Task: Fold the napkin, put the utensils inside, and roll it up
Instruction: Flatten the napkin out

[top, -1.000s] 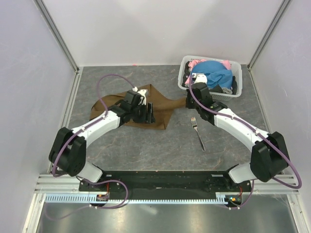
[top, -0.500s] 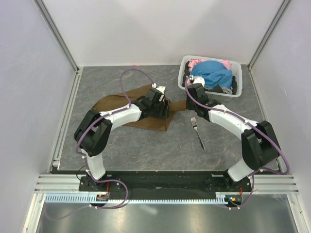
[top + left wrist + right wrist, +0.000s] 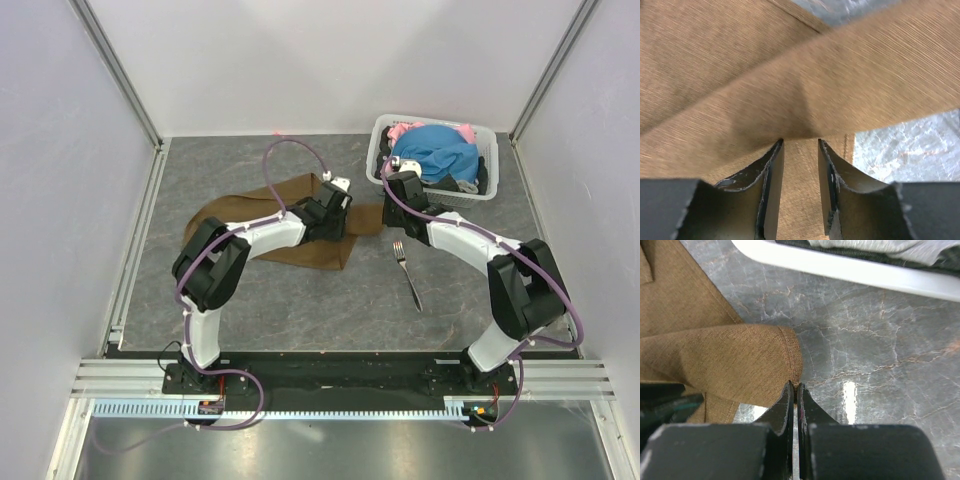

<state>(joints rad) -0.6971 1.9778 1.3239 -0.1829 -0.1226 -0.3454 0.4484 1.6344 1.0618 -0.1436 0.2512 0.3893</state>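
The brown napkin point(image 3: 240, 215) lies rumpled on the grey table, left of centre. My right gripper point(image 3: 386, 210) is shut on its right corner hem, which shows in the right wrist view point(image 3: 796, 385) with the napkin point(image 3: 715, 355) stretching left from the tips. My left gripper point(image 3: 342, 218) is over the napkin's right part, close to the right gripper. In the left wrist view point(image 3: 800, 142) its jaws stand apart, with a raised band of napkin point(image 3: 790, 75) across the tips and flat cloth below. The silver fork point(image 3: 408, 272) lies on the table, right of the napkin.
A white basket point(image 3: 493, 160) of blue and pink clothes stands at the back right, just behind my right gripper; its rim point(image 3: 840, 270) shows in the right wrist view. Walls enclose the table on three sides.
My left arm has swung right across the napkin, from its middle to its right part. My right gripper has stayed on the corner, shifting lower.
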